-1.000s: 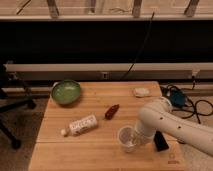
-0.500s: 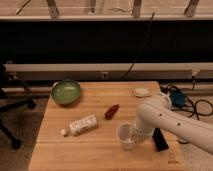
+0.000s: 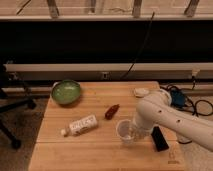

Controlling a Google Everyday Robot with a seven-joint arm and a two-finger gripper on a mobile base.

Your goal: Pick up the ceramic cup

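Observation:
The ceramic cup [image 3: 124,131] is small, white and round, and stands near the front middle of the wooden table [image 3: 100,155]. My gripper [image 3: 134,133] is at the cup's right side, right against its rim, at the end of the thick white arm [image 3: 165,117] that reaches in from the right. The arm's wrist hides the cup's right edge. I cannot tell whether the cup rests on the table or is raised slightly.
A wide green bowl [image 3: 66,92] sits at the back left. A white bottle [image 3: 82,125] lies on its side left of the cup. A red-brown object [image 3: 112,111], a small white object [image 3: 140,92] and a black block [image 3: 160,138] lie nearby. Cables hang at right.
The arm's wrist and the cup have both shifted slightly up and to the left in the picture. The other objects have not moved.

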